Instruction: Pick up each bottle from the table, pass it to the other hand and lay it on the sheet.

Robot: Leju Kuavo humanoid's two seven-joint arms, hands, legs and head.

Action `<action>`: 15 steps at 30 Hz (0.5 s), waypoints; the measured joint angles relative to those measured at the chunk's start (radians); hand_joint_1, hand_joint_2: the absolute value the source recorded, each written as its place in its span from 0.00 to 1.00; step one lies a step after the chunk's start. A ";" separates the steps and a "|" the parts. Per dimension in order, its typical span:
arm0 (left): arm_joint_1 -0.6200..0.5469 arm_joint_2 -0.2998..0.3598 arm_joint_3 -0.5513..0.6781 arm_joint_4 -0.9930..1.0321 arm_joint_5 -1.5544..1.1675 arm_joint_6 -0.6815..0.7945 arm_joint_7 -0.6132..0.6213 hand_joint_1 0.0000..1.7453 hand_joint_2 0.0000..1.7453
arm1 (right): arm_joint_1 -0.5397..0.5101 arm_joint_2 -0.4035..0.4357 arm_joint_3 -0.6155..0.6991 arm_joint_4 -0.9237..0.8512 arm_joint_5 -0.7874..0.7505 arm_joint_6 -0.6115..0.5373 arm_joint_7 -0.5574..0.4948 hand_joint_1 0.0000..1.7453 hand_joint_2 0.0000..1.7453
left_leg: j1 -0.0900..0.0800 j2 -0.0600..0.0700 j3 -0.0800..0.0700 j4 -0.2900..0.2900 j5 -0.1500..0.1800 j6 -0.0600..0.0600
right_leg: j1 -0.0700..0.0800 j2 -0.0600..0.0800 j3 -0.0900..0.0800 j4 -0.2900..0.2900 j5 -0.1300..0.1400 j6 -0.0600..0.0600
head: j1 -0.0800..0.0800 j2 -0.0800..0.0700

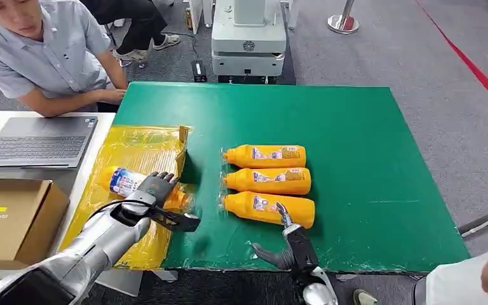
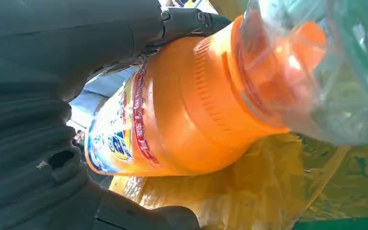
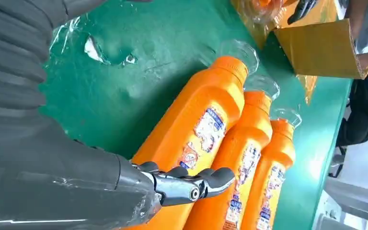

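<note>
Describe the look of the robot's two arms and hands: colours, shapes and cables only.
The left arm is a silver metal tube with a black cable looping along it into a black wrist piece. The left hand has dark grey fingers. The right hand is dark grey and black above a silver wrist, with a grey ribbed cover behind it.

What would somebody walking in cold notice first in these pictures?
Probably the three orange bottles lying side by side in a row in the middle of the green table, caps toward the yellow sheet. Next, the left hand over that sheet, open around a fourth orange bottle, while the right hand reaches to the nearest bottle of the row. A person sits at the far left corner beside a laptop.
</note>
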 measured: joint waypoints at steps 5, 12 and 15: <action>0.020 0.009 -0.016 -0.052 0.029 0.003 0.002 0.00 1.00 | 0.001 -0.008 0.003 -0.011 0.045 -0.038 -0.010 0.00 1.00 | 0.000 0.000 0.000 0.000 0.000 0.000 | 0.000 0.000 0.000 0.000 0.000 0.000 | 0.003 0.000; 0.073 0.024 -0.032 -0.138 0.059 0.010 0.024 0.00 1.00 | 0.008 -0.015 0.004 -0.036 0.082 -0.054 -0.011 0.00 1.00 | 0.000 0.000 0.000 0.000 0.000 0.000 | 0.000 0.000 0.000 0.000 0.000 0.000 | 0.001 0.000; 0.074 0.026 -0.036 -0.145 0.063 0.011 0.024 0.00 1.00 | 0.009 -0.015 0.004 -0.036 0.086 -0.054 -0.011 0.00 1.00 | 0.000 0.000 0.000 0.000 0.000 0.000 | 0.000 0.000 0.000 0.000 0.000 0.000 | 0.002 0.000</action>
